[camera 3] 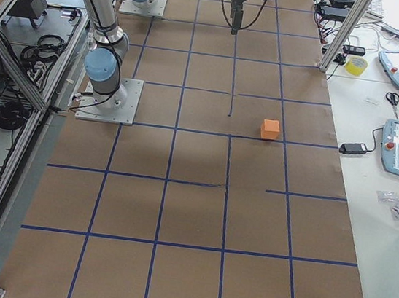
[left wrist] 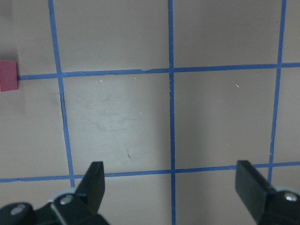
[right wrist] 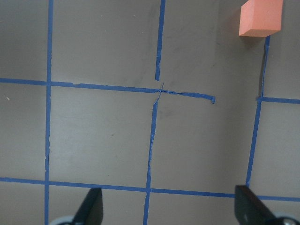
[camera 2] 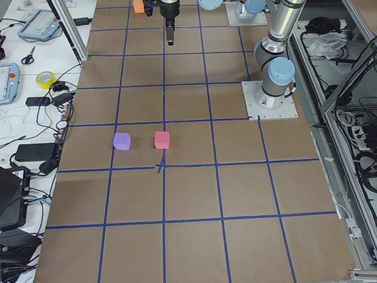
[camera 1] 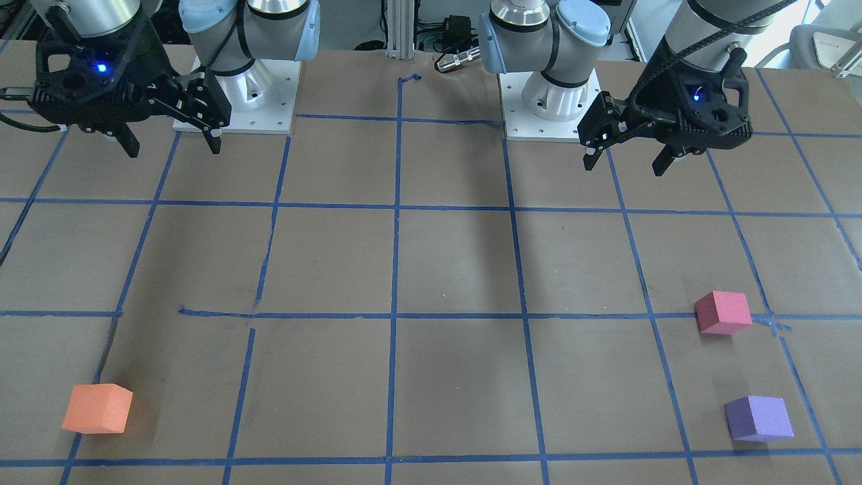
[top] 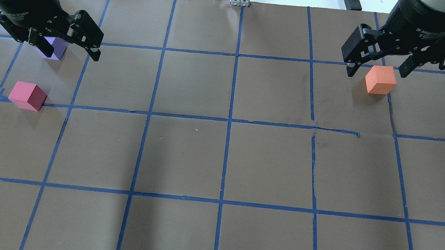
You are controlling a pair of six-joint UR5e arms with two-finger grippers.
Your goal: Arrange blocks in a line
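From across the surface (camera 1: 458, 269), both hands hang up near the robot's bases, fingers spread and holding nothing. The left hand (camera 1: 626, 162) has the pink-red block (camera 1: 722, 313) out ahead of it and the purple block (camera 1: 759, 418) farther ahead. The orange block (camera 1: 97, 409) lies well ahead of the right hand (camera 1: 174, 145), far from the other two. From overhead the orange block seems to sit between the right hand's fingers, and the purple one hides partly under the left hand. I'd reckon that is only the angle, and a descent judged from it would miss. The side views show the blocks too small to add more. Each wrist camera sees wide-open fingers. The pink-red block is off to the left hand's left, and the orange one is ahead and right of the right hand, seemingly turned a little against the blue tape (right wrist: 150, 140). A grip there could catch corners and twist it. Arms carrying toward the middle might meet. White lettering (top: 428, 33) above the right hand is too small to read, and the blocks bear no writing.
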